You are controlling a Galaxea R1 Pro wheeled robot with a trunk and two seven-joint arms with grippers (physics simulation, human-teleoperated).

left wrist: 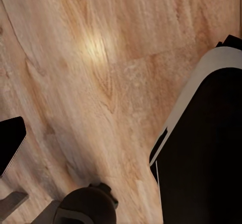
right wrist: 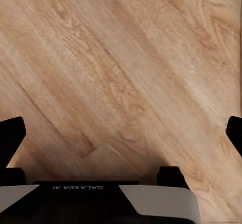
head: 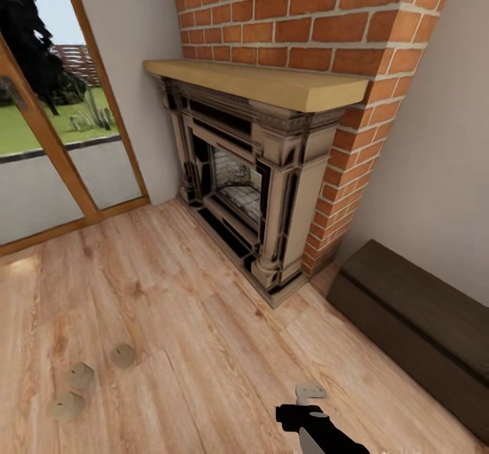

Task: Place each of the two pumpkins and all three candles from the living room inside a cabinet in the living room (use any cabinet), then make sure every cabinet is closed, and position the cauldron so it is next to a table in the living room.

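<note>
Three candles (head: 88, 379) sit on the wood floor (head: 204, 332) at lower left of the head frame, a loose cluster, each upright and stubby, so no long axis to line up on. My right gripper (head: 311, 394) shows at bottom centre-right, well apart from them; they lie off toward my left side, so the left arm should be nearer, I judge. Cabinet (head: 414, 318) runs along the right edge, just past the fireplace (head: 251, 189). Bare floor lies between.

Right wrist frame: fingertips (right wrist: 11, 138) at opposite edges, spread wide over bare boards. Left gripper: cannot tell.
</note>
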